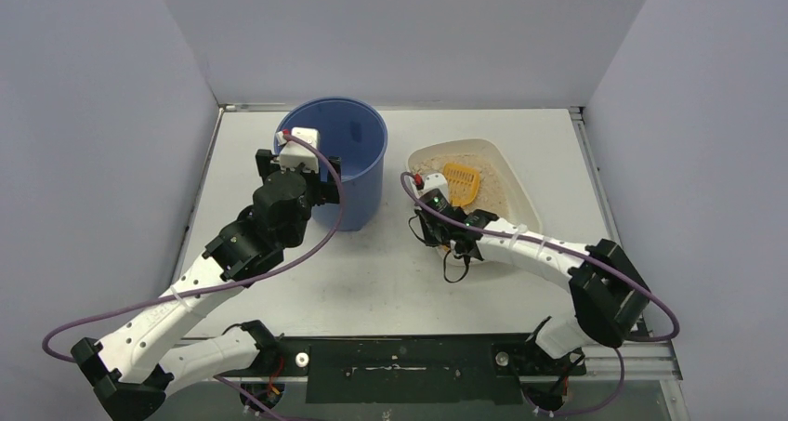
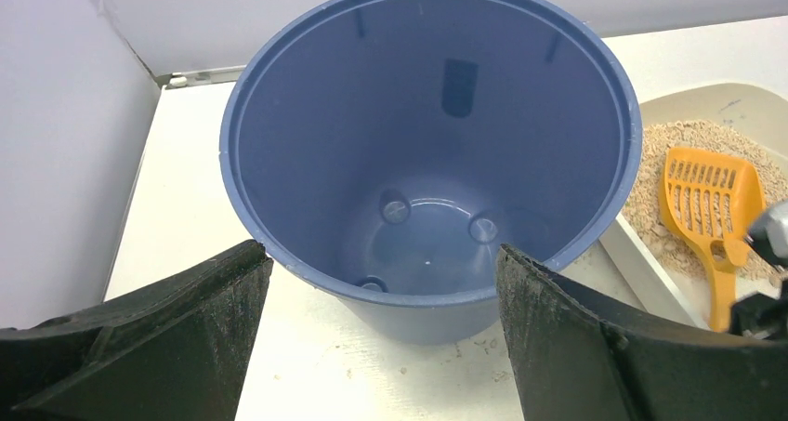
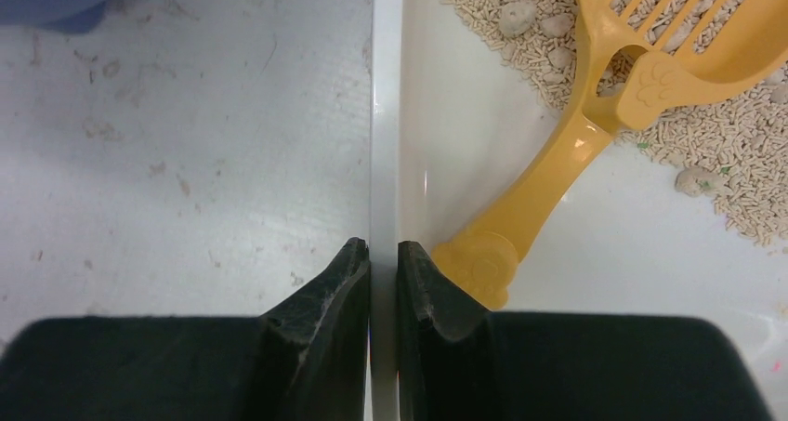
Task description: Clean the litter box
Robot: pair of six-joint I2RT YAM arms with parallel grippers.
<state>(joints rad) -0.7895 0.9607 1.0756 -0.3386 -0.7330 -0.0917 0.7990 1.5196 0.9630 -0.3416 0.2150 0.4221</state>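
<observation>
From above: litter box [image 1: 516, 175] sits on tabletop [image 1: 390, 282] right of centre, just beside blue bucket [image 1: 362, 138].
Left wrist: left claw [image 2: 381, 254] spread wide, flanking the blue bucket's near wall, gripping nothing.
Right wrist: right claw [image 3: 383, 254] clamped on the litter box wall; yellow scoop [image 3: 548, 175] lies inside.

Shiny plastic, rough pellets [image 3: 734, 151]
The litter box [image 3: 465, 114], bucket [image 2: 307, 142] and scoop [image 3: 539, 189] are smooth, shiny plastic. The counter [image 3: 186, 161] is dull and scuffed. The black fingers [image 3: 316, 347] look rough and dull.
</observation>
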